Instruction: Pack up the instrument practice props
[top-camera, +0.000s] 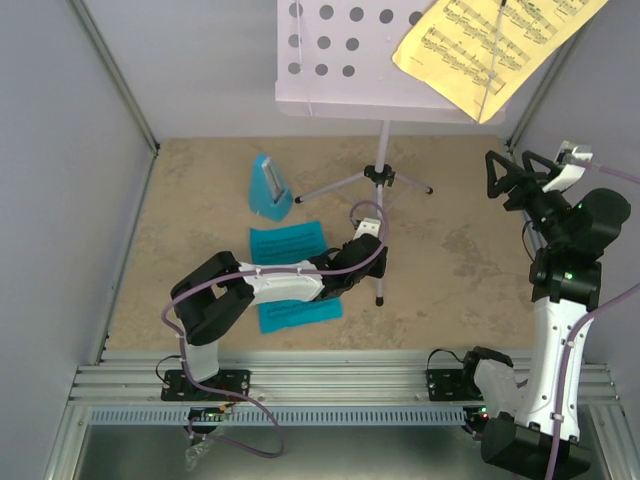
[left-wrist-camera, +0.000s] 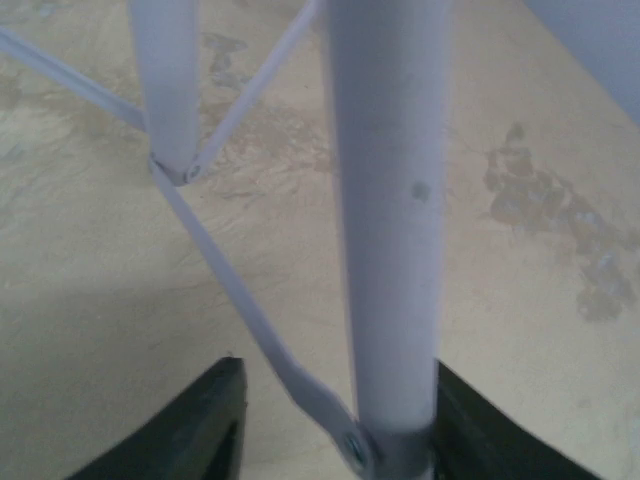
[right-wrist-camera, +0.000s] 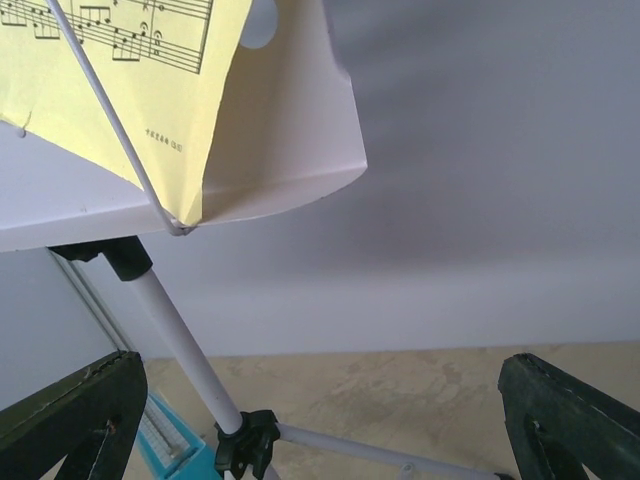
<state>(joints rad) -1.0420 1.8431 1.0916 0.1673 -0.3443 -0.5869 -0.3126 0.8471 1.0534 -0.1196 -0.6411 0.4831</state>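
- The pale lilac metal tripod music stand (top-camera: 381, 140) is coloured evenly throughout; its flat desk (top-camera: 370, 60) is patterned with rows of round holes, and a black hub (top-camera: 378, 173) is seen at the leg joint.
- The yellow paper music sheet (top-camera: 490, 45) is printed with black staves and notes.
- The cyan paper music sheet (top-camera: 285, 243) is marked with dark printed lines.
- The small blue pyramid metronome (top-camera: 270, 188) is faced with a paler panel.
- The beige stone-look tabletop (top-camera: 460, 260) is mottled with darker brownish patches.

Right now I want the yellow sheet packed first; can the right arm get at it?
Probably yes. The right end effector hangs open below the yellow music sheet with nothing between them, though a thin wire on the music stand crosses the sheet's face.
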